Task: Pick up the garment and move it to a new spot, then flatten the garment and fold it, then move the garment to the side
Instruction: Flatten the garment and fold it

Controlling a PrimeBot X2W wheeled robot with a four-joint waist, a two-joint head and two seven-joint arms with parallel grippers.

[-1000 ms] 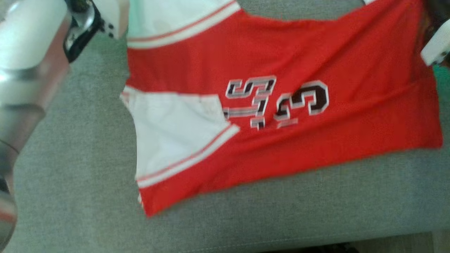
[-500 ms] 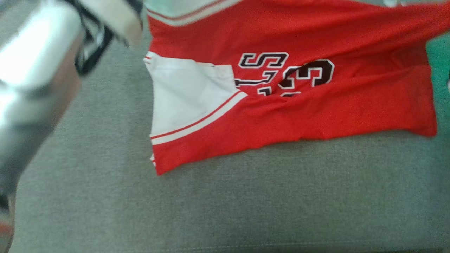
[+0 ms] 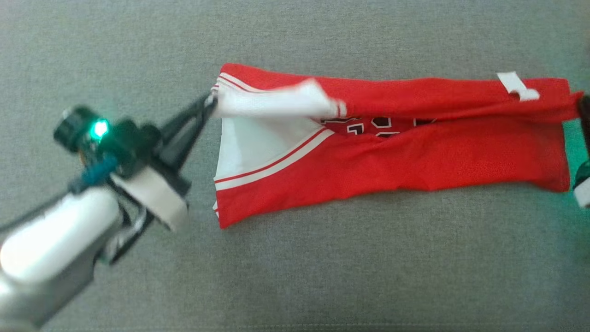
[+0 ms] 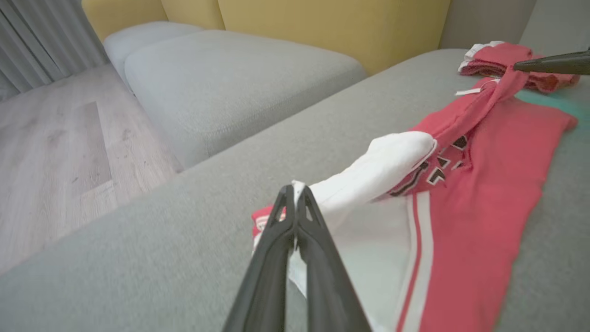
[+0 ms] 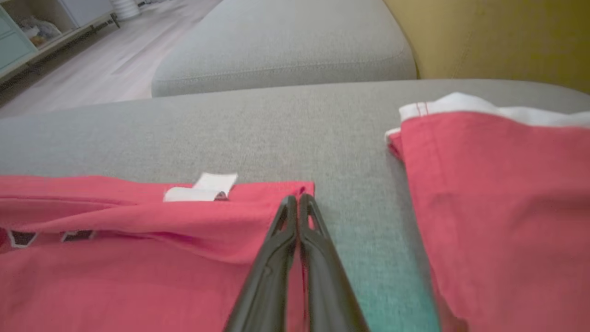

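The garment [image 3: 415, 147] is a red jersey with white side panels and dark numerals, lying lengthwise on the grey sofa cushion [image 3: 322, 258]. Its far edge is lifted and rolled over toward the front, hiding most of the numerals. My left gripper [image 3: 210, 98] is shut on the white corner at the garment's left end, and the left wrist view shows its fingertips [image 4: 295, 190] pinching that white cloth [image 4: 378, 166]. At the right end, my right gripper [image 3: 583, 105] is shut on the red corner [image 5: 258, 216], its tips [image 5: 298, 199] closed together over the fabric.
A second red garment [image 5: 498, 207] lies folded just to the right of my right gripper, also seen as a pile [image 4: 493, 57]. A yellow backrest [image 4: 322, 27] stands behind, with another grey cushion [image 4: 230, 78] and wooden floor [image 4: 60, 152] beyond.
The head camera has shifted. Both grippers have brought the garment's held edge down and over, so the spread jersey now lies as a narrow band with the numerals mostly covered.
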